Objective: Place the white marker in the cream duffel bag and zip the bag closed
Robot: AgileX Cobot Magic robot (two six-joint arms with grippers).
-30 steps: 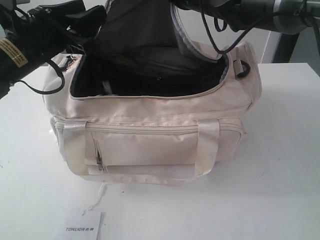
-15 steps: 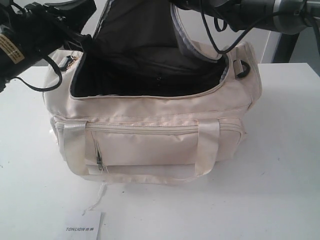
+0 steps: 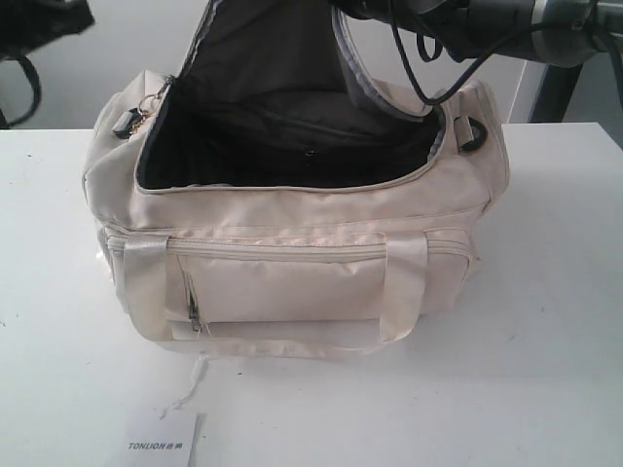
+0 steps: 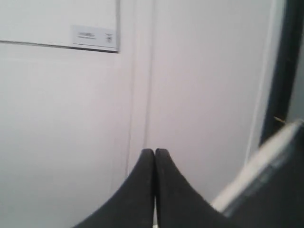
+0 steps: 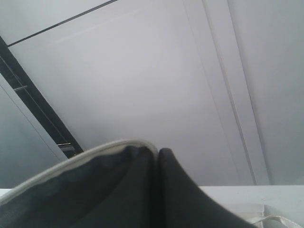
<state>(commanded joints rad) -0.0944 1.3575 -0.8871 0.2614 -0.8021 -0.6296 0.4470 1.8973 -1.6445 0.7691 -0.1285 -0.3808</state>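
The cream duffel bag (image 3: 292,277) stands on the table with its top wide open and the dark lining (image 3: 292,146) showing. Its lid flap (image 3: 273,49) is lifted upright. In the right wrist view my right gripper (image 5: 156,153) is shut on that flap's cream-edged rim (image 5: 85,156). The right arm (image 3: 458,19) crosses the top of the exterior view. My left gripper (image 4: 155,152) is shut with nothing in it and faces a wall. The left arm (image 3: 44,21) is a dark shape in the upper left corner, away from the bag. The white marker shows in no view.
A gold chain pull (image 3: 146,109) hangs at the bag's left end and a black ring (image 3: 470,134) sits at the right end. A white "TONLION" card (image 3: 161,443) lies at the table's front edge. A loose cream strap end (image 3: 195,379) trails in front of the bag.
The left arm has pulled up and to the left, away from the bag's left end, and is nearly out of the exterior view. The flap stays held up.
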